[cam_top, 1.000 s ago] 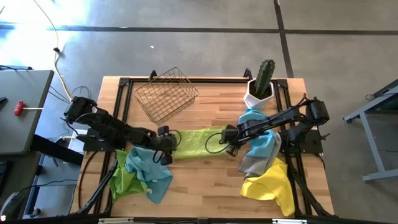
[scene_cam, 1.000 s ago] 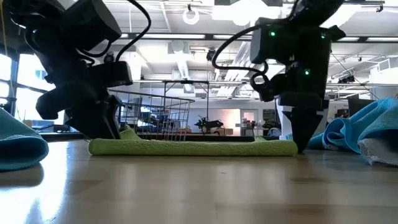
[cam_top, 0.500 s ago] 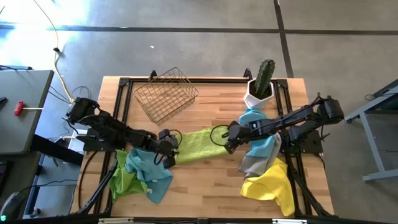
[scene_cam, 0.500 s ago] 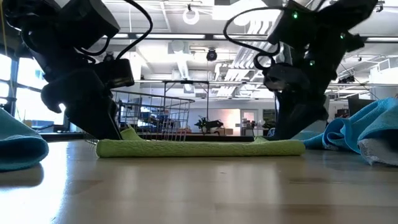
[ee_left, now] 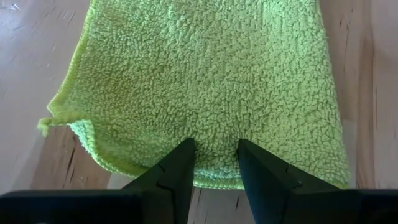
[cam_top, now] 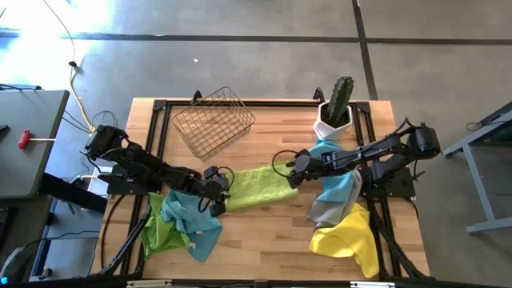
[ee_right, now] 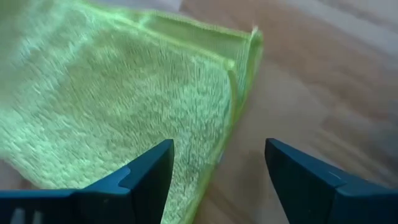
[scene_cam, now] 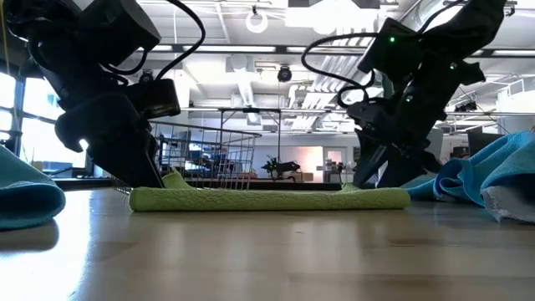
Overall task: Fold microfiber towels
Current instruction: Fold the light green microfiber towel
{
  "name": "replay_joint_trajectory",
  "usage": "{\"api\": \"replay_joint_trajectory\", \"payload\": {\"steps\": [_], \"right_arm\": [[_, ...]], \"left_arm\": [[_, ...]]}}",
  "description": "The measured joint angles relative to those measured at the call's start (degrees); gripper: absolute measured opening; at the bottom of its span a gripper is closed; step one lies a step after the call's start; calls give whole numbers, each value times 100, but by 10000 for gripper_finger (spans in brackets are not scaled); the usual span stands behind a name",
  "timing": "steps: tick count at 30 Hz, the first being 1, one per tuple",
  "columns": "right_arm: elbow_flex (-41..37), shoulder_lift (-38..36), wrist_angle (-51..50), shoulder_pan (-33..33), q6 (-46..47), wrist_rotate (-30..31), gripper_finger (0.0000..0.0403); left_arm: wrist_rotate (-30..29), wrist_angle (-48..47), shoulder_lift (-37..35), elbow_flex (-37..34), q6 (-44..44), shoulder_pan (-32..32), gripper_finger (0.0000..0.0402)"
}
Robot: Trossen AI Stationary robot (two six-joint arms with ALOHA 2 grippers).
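While you look, wire basket (cam_top: 213,122): holds nothing.
Lime towel (cam_top: 257,185): just below basket.
Left gripper (ee_left: 213,163): pinching its edge.
Right gripper (ee_right: 217,163): released, above its other end.

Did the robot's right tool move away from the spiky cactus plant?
No, the right tool moved closer to the cactus in its white pot, letting go of the lime green towel.

Six microfiber towels: two lime green, one flat mid-table (cam_top: 256,185) and one crumpled at the left edge (cam_top: 158,233); two light blue, one left (cam_top: 192,222) and one right (cam_top: 336,180); one grey (cam_top: 326,211); one yellow (cam_top: 348,238). One wire basket (cam_top: 213,122), one potted cactus (cam_top: 336,108), one table (cam_top: 272,240), two hands: left hand (cam_top: 216,190), right hand (cam_top: 294,170)
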Motion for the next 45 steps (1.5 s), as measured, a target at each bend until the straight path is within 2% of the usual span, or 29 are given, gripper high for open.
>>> {"api": "replay_joint_trajectory", "payload": {"steps": [7,16,22,31,36,45], "right_arm": [[9,478,661,118,19,-154,247],[11,566,1190,262,110,-281,233],[11,572,1163,265,151,-381,173],[3,581,1037,282,125,-500,15],[7,577,934,284,122,-536,13],[144,272,-167,286,118,-678,2]], "left_arm": [[-21,26,2,-4,2,-2,115],[-35,121,9,-7,2,-4,115],[-37,136,11,-7,2,-4,115],[-40,183,11,-7,4,-2,115],[-30,336,-27,-7,5,-2,115],[350,362,-576,-3,6,-4,115]]}}
